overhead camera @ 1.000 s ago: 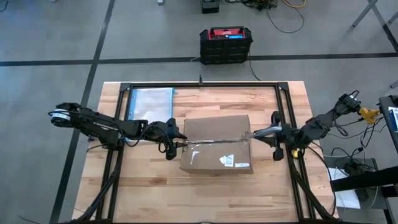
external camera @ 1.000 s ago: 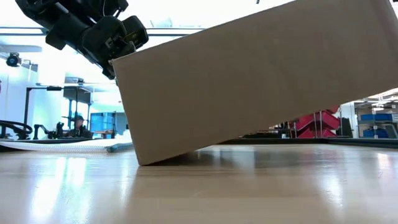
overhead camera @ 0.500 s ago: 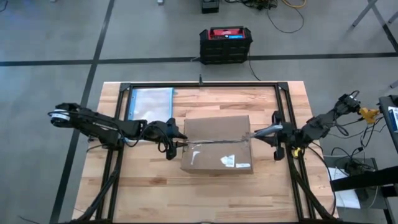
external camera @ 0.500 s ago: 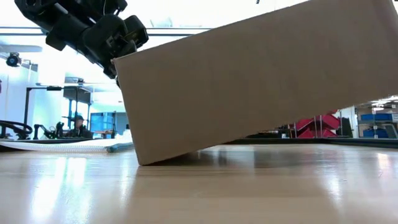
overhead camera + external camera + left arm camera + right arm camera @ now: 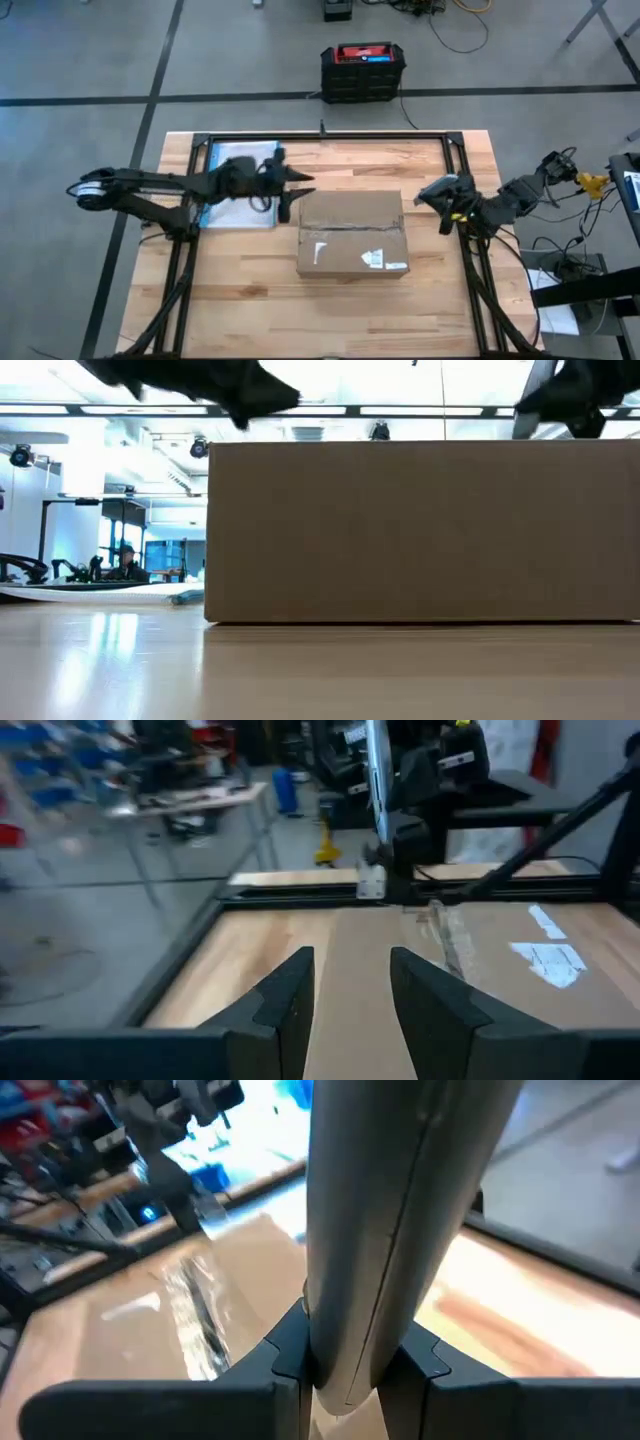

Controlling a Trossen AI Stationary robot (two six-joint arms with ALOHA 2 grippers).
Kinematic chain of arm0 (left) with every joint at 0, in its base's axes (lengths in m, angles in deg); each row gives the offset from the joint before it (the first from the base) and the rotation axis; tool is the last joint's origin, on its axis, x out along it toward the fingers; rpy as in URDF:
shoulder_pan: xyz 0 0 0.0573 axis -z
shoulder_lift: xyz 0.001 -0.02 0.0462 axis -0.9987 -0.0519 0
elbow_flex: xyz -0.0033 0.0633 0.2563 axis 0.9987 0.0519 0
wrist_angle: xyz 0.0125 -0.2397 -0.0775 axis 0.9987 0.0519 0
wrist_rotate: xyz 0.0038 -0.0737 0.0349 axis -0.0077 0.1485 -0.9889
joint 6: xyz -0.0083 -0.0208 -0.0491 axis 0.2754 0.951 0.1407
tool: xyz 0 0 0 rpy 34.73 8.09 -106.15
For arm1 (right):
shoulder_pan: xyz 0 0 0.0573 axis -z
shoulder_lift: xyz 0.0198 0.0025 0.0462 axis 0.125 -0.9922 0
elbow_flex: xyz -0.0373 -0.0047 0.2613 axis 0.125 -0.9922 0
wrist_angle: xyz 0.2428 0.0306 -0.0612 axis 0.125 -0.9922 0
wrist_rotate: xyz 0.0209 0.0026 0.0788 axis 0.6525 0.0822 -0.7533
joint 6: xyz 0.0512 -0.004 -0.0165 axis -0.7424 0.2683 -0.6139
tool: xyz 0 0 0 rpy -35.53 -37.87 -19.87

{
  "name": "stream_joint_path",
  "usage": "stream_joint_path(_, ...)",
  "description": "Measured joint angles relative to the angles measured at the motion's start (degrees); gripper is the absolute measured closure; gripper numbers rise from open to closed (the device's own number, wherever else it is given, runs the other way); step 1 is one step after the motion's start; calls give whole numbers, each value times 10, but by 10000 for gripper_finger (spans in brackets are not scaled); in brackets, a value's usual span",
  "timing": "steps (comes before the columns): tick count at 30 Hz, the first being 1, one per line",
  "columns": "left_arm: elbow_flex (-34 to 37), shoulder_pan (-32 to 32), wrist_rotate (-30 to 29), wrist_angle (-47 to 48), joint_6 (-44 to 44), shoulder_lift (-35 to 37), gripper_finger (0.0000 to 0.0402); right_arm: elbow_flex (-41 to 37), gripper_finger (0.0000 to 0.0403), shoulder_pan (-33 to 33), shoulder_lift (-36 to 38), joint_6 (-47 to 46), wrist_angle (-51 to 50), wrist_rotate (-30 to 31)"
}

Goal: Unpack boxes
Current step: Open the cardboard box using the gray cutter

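Cardboard box (image 5: 352, 234) sits flat and closed at the middle of our wooden table (image 5: 240, 300), taped seam up; our left gripper (image 5: 300, 184) hangs off its far-left corner, fingers (image 5: 290, 1005) narrowly parted, holding nothing; our right gripper (image 5: 432, 194) hovers just right of it, clamped on a pale rod (image 5: 390, 1210).

A black crate (image 5: 363, 72) sits on the floor at twelve o'clock; a plastic bag (image 5: 240, 158) lies at ten.

The white label (image 5: 372, 259) on the box (image 5: 350, 234) is unreadable.
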Motion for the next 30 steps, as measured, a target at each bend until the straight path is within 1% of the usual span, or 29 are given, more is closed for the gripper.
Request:
stream_joint_path(1, -8, -15, 11, 2, -2, -22, 284, 0, 347, 2, -10, -27, -19, -1)
stream_joint_path(4, -31, -58, 15, 16, -15, -87, 284, 0, 347, 14, -53, -112, -60, -22)
stream_joint_path(7, -53, -92, 9, 70, -20, -146, 284, 0, 347, 33, -100, -177, -79, -60)
stream_joint_path(9, -64, -107, 9, 112, -20, -156, 284, 0, 347, 55, -131, -197, -75, -85)
stream_joint_path(12, -63, -113, 9, 116, -21, -146, 284, 0, 347, 106, -174, -202, -63, -136)
stream_joint_path(15, -52, -112, 10, 168, -22, -126, 284, 2, 347, 168, -209, -148, -9, -184)
stream_joint_path(19, -34, -112, -5, 250, -22, -71, 284, 27, 347, 271, -253, -31, 70, -246)
stream_joint_path(21, -10, -107, -9, 283, -13, -41, 284, 41, 347, 333, -283, 29, 100, -288)
stream_joint_path(23, 19, -99, -10, 289, 8, -6, 284, 56, 347, 393, -312, 86, 138, -337)
stream_joint_path(26, 64, -82, -10, 280, 49, 56, 284, 81, 347, 467, -366, 162, 229, -425)
stream_joint_path(28, 93, -61, -12, 281, 76, 93, 284, 101, 347, 496, -403, 196, 289, -486)
stream_joint_path(30, 114, -34, -20, 282, 105, 132, 284, 125, 347, 508, -439, 225, 312, -524)
